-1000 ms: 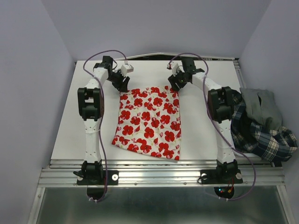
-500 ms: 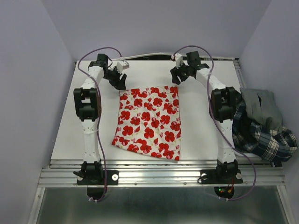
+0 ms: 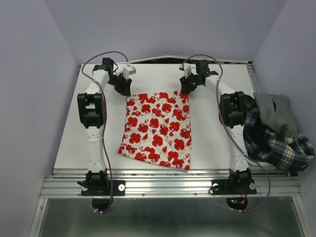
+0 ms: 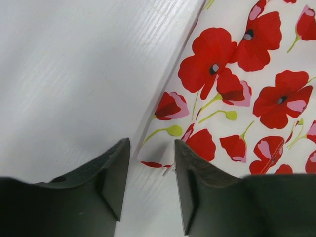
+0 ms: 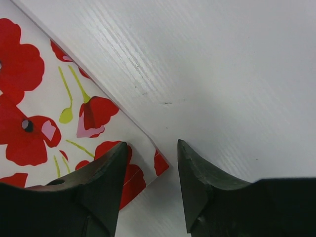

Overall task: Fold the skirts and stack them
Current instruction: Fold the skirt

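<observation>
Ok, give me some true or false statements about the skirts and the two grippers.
The floral skirt lies spread flat on the table. True.
The left gripper has clamped a corner of it. False: its jaws stand apart over the far left corner, which lies flat.
The grey skirt and plaid skirt are heaped together at the right. True.
The right gripper is at the skirt's near edge. False: it is at the far right corner, open.

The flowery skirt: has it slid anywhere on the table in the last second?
No. The poppy-print skirt keeps the same spot and outline against the table and its near edge.
</observation>
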Motion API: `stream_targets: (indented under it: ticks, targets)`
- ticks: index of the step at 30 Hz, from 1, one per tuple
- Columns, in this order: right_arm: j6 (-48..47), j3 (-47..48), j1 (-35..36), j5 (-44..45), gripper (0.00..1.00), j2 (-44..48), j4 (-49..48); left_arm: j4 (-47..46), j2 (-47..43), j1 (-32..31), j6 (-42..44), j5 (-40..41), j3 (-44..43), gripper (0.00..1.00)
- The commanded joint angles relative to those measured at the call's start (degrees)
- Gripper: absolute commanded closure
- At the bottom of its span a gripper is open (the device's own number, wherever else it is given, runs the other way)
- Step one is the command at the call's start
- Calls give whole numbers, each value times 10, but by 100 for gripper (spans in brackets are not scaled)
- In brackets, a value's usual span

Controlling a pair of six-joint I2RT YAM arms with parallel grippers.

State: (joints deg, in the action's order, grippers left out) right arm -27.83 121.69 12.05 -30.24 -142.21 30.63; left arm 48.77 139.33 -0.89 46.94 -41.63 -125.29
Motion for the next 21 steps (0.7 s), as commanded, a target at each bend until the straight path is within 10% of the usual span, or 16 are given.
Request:
stream_targets:
  ticks: [1,10,21]
  targets:
    - [-3,31,-1,-15,52,-10,3,6,4,4,1,12,-13,56]
    - [-6,48,-1,-9,99,-11,12,-3,5,4,-4,-2,-19,90]
    - [40,119,-18,27,99,4,-37,-53,-50,4,-40,-4,-18,100]
